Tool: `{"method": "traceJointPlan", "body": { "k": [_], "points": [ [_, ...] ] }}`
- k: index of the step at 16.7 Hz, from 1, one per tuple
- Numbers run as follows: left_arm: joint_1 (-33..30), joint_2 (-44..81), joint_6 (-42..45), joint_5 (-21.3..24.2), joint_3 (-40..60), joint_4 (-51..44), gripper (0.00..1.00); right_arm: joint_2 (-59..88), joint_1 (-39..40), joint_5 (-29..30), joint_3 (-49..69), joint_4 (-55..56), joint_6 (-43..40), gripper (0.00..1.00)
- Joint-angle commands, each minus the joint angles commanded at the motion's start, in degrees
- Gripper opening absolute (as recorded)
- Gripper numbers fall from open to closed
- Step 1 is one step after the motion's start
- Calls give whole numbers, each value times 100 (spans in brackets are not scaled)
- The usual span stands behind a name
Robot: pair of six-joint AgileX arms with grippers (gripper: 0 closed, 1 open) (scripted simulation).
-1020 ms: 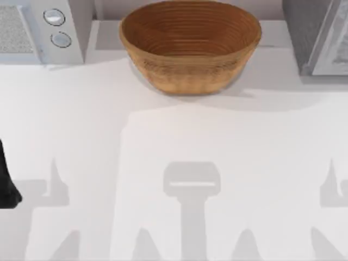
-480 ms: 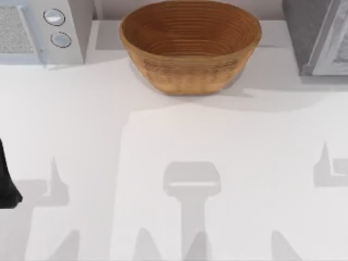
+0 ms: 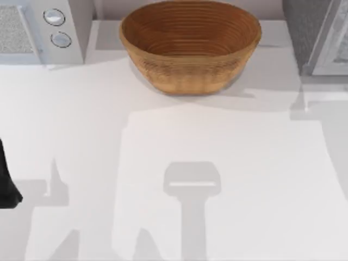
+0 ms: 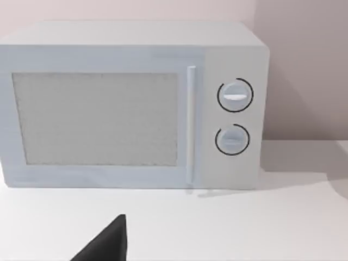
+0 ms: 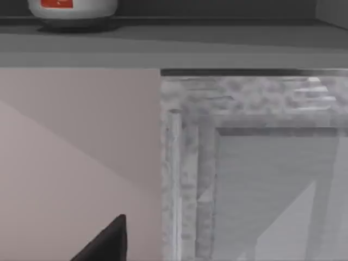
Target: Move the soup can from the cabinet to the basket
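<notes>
While the top view has the basket (image 3: pixel 190 46), right wrist's soup can (image 5: pixel 72 9) on cabinet (image 5: pixel 250 163) shelf; grip state indiscernible.

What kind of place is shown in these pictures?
Probably a rendered kitchen counter: a white microwave with two round knobs, a brown wicker basket on the white table, and a grey cabinet holding a soup can.

Left arm (image 3: pixel 6 179) at table's left edge
</notes>
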Motion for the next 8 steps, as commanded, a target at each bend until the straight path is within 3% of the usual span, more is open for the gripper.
{"method": "traceJointPlan", "body": {
  "k": [4,8],
  "points": [
    [0,0,0,0,0,0,100,1433,203,217,2062,-434,22,100],
    [0,0,0,0,0,0,100,2496,345,369,3343,-790,32,100]
  ]
}}
